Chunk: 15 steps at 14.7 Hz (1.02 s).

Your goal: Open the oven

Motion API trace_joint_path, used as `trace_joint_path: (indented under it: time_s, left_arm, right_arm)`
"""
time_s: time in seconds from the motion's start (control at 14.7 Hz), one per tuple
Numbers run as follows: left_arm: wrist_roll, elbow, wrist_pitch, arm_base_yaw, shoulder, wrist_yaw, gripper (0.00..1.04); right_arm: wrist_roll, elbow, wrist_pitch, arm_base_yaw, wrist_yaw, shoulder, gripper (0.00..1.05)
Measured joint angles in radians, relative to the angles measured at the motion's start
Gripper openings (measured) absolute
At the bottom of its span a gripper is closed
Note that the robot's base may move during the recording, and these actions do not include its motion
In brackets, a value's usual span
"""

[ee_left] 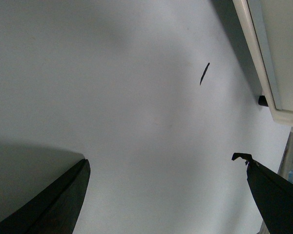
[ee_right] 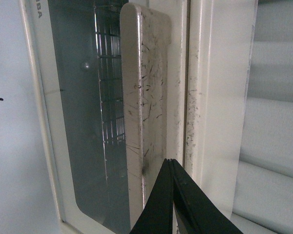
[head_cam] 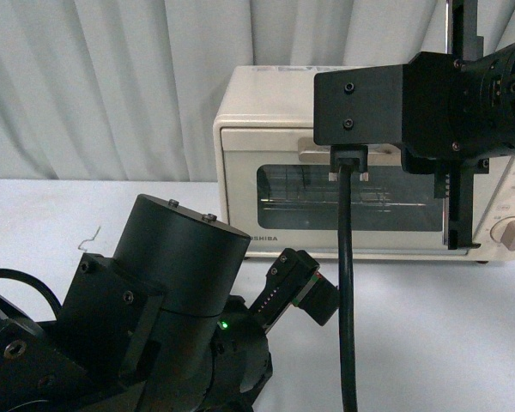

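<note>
The cream-white oven (head_cam: 266,112) stands at the back of the table, its glass door (head_cam: 326,202) closed. My right arm's black wrist block (head_cam: 369,103) covers most of the beige bar handle (head_cam: 307,148). In the right wrist view the scratched handle (ee_right: 146,87) runs beside the glass window (ee_right: 78,122), with the wire rack (ee_right: 110,87) behind it. My right gripper (ee_right: 169,162) is shut, empty, its tip at the gap between handle and oven front. My left gripper (ee_left: 162,158) is open over bare table, near the oven's lower corner (ee_left: 278,73).
Round knobs (head_cam: 513,233) sit on the oven's right side. A black cable (head_cam: 348,283) hangs down in front of the door. My left arm (head_cam: 180,292) fills the lower left. White table (head_cam: 429,326), grey curtain (head_cam: 112,77) behind. A small dark mark (ee_left: 204,73) lies on the table.
</note>
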Motion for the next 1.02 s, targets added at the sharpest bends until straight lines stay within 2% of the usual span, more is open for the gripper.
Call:
trace_joint_path:
  time_s: [0.61, 1.02]
  left_arm:
    - [0.000, 0.000, 0.000, 0.000, 0.000, 0.000, 0.98]
    - [0.000, 0.000, 0.000, 0.000, 0.000, 0.000, 0.98]
  right_arm:
    - [0.018, 0.027, 0.002, -0.052, -0.019, 0.031, 0.02]
    - [0.050, 0.011, -0.008, -0.051, -0.021, 0.026, 0.02]
